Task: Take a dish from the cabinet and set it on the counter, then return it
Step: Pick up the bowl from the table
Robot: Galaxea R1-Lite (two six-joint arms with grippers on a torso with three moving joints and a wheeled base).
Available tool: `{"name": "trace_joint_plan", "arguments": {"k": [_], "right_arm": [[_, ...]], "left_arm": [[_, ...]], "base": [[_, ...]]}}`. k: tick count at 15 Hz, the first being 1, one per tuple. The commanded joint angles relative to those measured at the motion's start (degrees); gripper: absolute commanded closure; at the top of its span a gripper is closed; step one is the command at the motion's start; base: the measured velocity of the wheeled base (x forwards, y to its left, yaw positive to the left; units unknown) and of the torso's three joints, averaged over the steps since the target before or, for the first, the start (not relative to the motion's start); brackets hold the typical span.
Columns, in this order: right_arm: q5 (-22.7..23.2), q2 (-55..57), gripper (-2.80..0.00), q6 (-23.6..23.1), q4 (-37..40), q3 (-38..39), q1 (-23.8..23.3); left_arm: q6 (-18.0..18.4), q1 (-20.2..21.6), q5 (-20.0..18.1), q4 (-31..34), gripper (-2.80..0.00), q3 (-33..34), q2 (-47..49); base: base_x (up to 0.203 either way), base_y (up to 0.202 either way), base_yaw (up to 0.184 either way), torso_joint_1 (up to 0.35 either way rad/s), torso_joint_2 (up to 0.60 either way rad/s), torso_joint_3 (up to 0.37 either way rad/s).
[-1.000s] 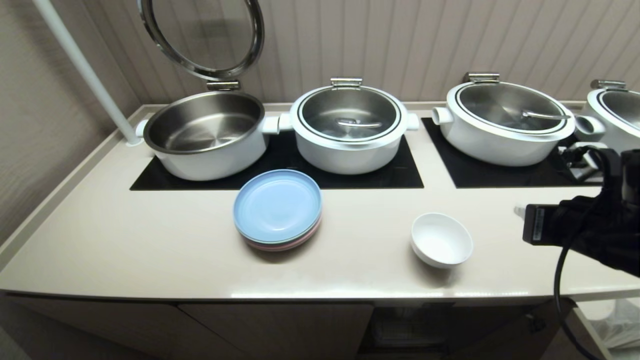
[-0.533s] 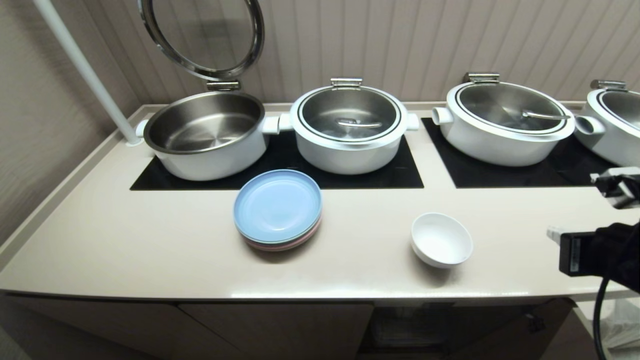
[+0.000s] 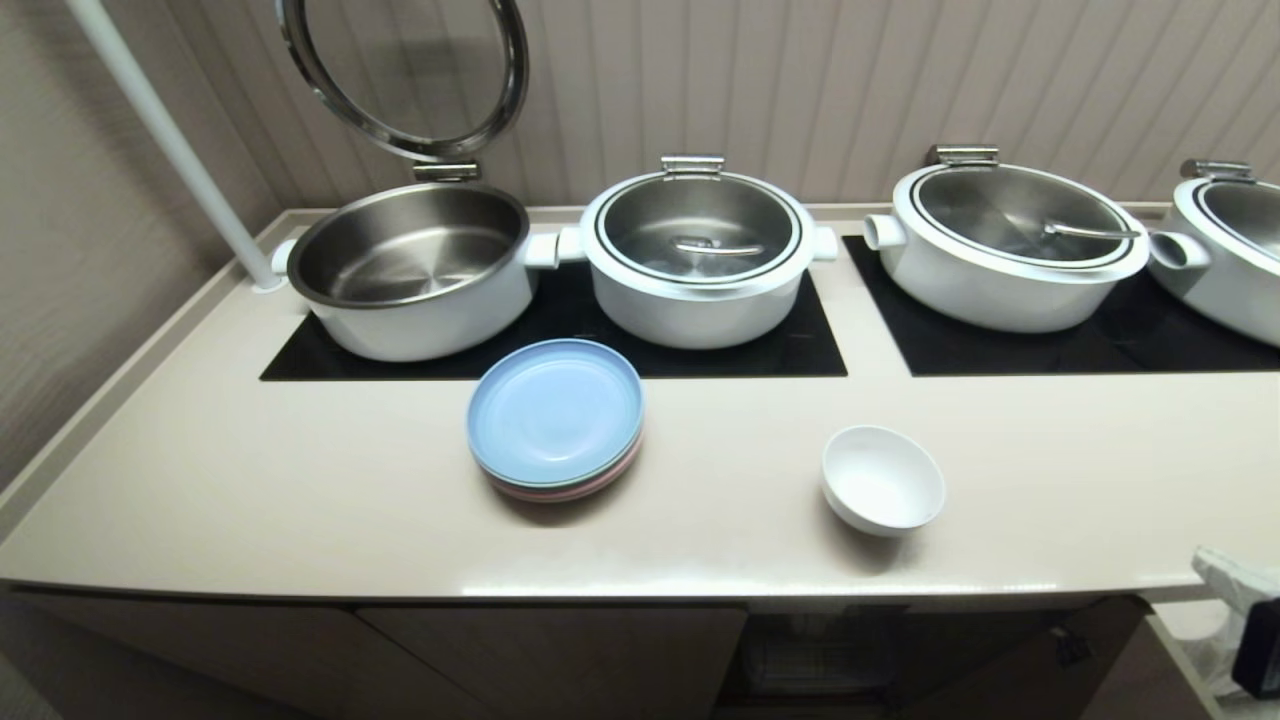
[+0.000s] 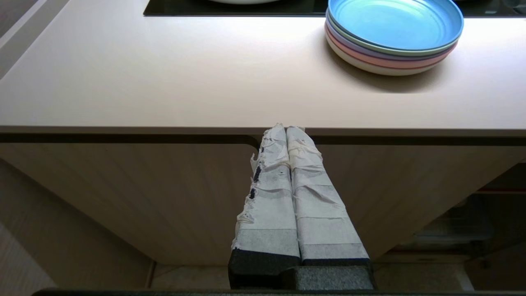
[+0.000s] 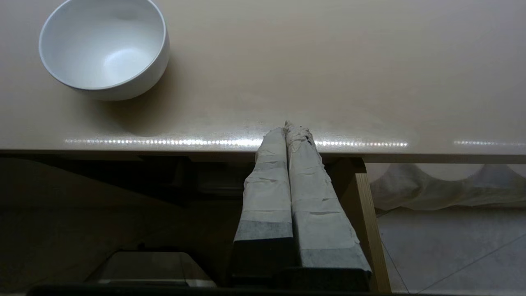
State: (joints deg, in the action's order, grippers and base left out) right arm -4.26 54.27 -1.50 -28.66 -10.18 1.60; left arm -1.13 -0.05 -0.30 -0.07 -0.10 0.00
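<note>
The dish, a small white bowl, stands upright and alone on the cream counter near its front edge. In the right wrist view the dish lies well off to one side of my right gripper. That gripper is shut and empty, its taped fingertips level with the counter's front edge. Only its tip shows at the head view's lower right corner. Under the counter the cabinet has an open dark compartment. My left gripper is parked, shut and empty, before a cabinet door.
A stack of pale-blue and pink plates sits left of the dish. Several white pots stand on black hob panels at the back, the leftmost with its lid raised. A white pole leans at far left. A bag-lined bin is right of the cabinet.
My right arm has drawn back from above the counter's right side, down past the front edge, and almost left the head view. The dish has stayed put.
</note>
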Motion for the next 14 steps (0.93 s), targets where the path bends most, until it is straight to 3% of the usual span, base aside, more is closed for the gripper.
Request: {"name": "trace_joint_plan", "arguments": {"k": [1,4,10,12,14], "right_arm": [[0.55,-13.4,0.0,-0.49,-1.59,5.93,-1.66],[1.18,-27.56,0.0,-0.92,2.23,8.98,-2.32],[2.52,-51.17,0.0,-0.91,24.82,9.67,-1.67],[5.52,-54.27,0.0,-0.44,29.08,9.73,-1.44],[5.42,-54.27,0.0,2.78,28.99,9.83,-1.43]], "left_arm": [[-0.01,-0.04,0.04,-0.01,0.0,0.01,0.0],[-0.01,-0.03,-0.04,-0.01,0.0,0.01,0.0],[-0.01,-0.04,0.04,-0.01,0.0,0.01,0.0],[-0.01,0.02,0.04,-0.01,0.0,0.01,0.0],[-0.01,-0.04,0.04,-0.01,0.0,0.01,0.0]], "base": [[0.0,0.0,0.0,0.0,0.0,0.0],[0.0,0.0,0.0,0.0,0.0,0.0],[0.0,0.0,0.0,0.0,0.0,0.0],[0.0,0.0,0.0,0.0,0.0,0.0],[0.0,0.0,0.0,0.0,0.0,0.0]]}}
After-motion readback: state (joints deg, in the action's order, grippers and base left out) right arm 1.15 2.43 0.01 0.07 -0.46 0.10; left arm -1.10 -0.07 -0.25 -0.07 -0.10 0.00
